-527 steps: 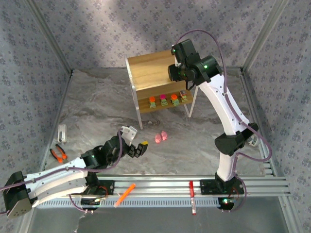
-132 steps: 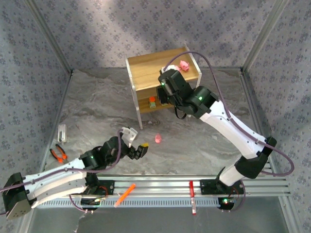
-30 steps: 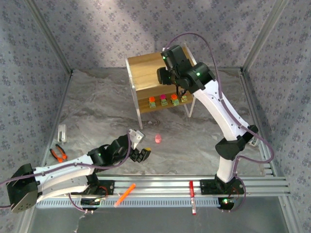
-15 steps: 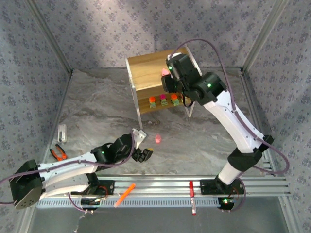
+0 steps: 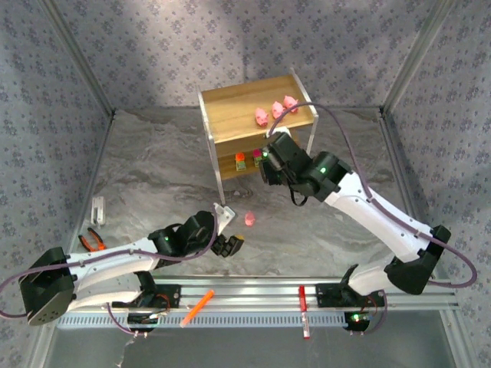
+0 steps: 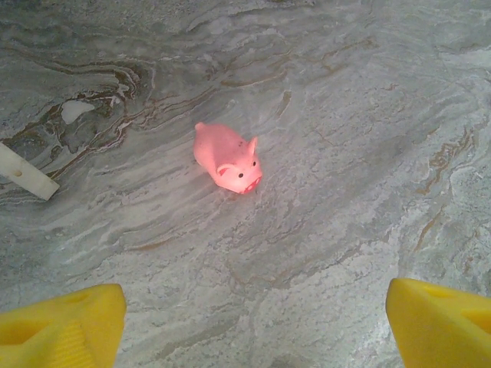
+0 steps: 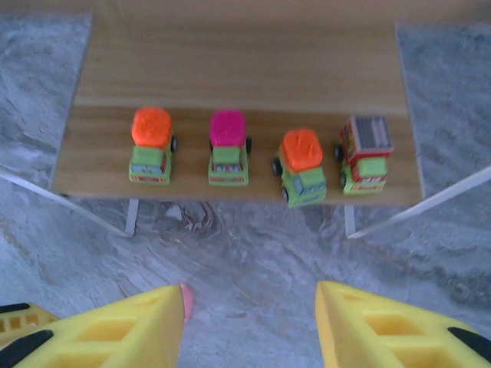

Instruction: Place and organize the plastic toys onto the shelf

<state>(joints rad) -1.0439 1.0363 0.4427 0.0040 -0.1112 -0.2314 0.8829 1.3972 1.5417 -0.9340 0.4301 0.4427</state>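
The shelf (image 5: 230, 107) stands at the back of the table. Three pink pigs (image 5: 277, 110) sit on its top board. Four green trucks stand in a row on the lower board (image 7: 245, 84): orange-topped (image 7: 151, 146), magenta-topped (image 7: 229, 148), orange-topped (image 7: 303, 165) and brown-topped (image 7: 365, 153). My right gripper (image 7: 249, 330) hangs open and holds nothing, in front of that lower board (image 5: 267, 162). One more pink pig (image 6: 228, 157) lies on the table (image 5: 249, 218). My left gripper (image 6: 253, 330) is open just short of it, its yellow fingertips (image 6: 61, 326) wide apart, low over the table (image 5: 229, 244).
An orange marker (image 5: 197, 307) and a red marker (image 5: 302, 300) lie on the rail at the near edge. Orange-handled pliers (image 5: 92, 242) and a small white part (image 5: 98, 207) lie at the left. A white shelf leg (image 6: 27, 172) is left of the pig.
My right arm has come down from the shelf's top to in front of the lower board, leaving a third pig on top. My left gripper has moved right, closer to the pig on the table.
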